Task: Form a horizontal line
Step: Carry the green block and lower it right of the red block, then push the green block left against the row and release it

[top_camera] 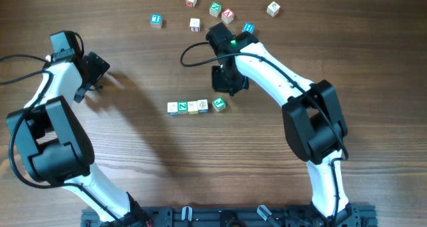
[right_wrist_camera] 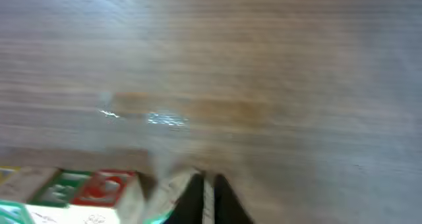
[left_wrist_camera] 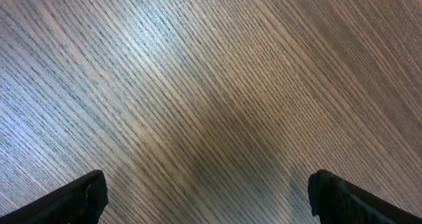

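Observation:
The horizontal line (top_camera: pixel 187 107) is a short row of small letter cubes touching side to side at the table's middle. One more green-faced cube (top_camera: pixel 219 105) lies just right of the row, slightly turned, with a small gap. My right gripper (top_camera: pixel 225 89) hovers just behind that cube. In the blurred right wrist view its fingers (right_wrist_camera: pixel 206 196) are pressed close together with nothing clearly between them, and the row's cubes (right_wrist_camera: pixel 79 188) show at the lower left. My left gripper (top_camera: pixel 90 80) is far to the left, open and empty (left_wrist_camera: pixel 208 197) over bare wood.
Several loose letter cubes are scattered at the table's far side, from a blue-faced one (top_camera: pixel 156 20) on the left to a pale one (top_camera: pixel 273 9) on the right. A blue cube (top_camera: pixel 248 29) lies beside the right arm.

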Available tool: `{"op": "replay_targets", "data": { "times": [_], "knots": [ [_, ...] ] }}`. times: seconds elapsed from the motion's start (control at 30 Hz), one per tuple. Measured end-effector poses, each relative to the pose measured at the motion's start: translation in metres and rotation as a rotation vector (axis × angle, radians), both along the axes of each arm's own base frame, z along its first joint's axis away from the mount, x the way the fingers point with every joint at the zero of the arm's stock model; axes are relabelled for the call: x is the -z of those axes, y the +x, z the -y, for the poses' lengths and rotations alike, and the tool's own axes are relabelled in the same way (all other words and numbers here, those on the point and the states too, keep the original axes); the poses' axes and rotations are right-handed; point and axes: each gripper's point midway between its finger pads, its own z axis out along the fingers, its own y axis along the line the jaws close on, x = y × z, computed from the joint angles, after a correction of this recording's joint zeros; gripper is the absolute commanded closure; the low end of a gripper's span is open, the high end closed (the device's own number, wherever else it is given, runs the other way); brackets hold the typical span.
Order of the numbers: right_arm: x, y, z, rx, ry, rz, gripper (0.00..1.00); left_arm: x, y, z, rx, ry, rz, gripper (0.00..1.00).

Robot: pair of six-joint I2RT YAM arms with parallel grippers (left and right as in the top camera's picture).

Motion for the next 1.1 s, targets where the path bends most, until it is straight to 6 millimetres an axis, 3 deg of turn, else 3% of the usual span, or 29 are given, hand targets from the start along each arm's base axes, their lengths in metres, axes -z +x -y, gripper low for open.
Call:
{"op": "replay_targets", "data": {
  "times": [0.1,0.2,0.33,0.53,0.97,1.1],
  "knots": [
    [0.000,-0.017,0.013,0.006,-0.042,-0.076,0.92,0.000,0.000,0.000,0.000,0.000,0.000,0.00],
    [-0.001,-0.027,0.008,-0.007,-0.035,-0.109,0.92,0.000,0.000,0.000,0.000,0.000,0.000,0.00],
    [-0.001,-0.028,-0.005,-0.032,-0.016,-0.086,0.92,0.000,0.000,0.000,0.000,0.000,0.000,0.00],
    [0.001,-0.018,0.001,-0.031,-0.055,-0.035,0.93,0.000,0.000,0.000,0.000,0.000,0.000,0.00],
    [0.000,-0.027,0.000,-0.032,-0.042,-0.078,0.96,0.000,0.000,0.000,0.000,0.000,0.000,0.00],
    [0.001,-0.011,-0.002,-0.031,-0.046,-0.008,0.96,0.000,0.000,0.000,0.000,0.000,0.000,0.00]
  ]
}}
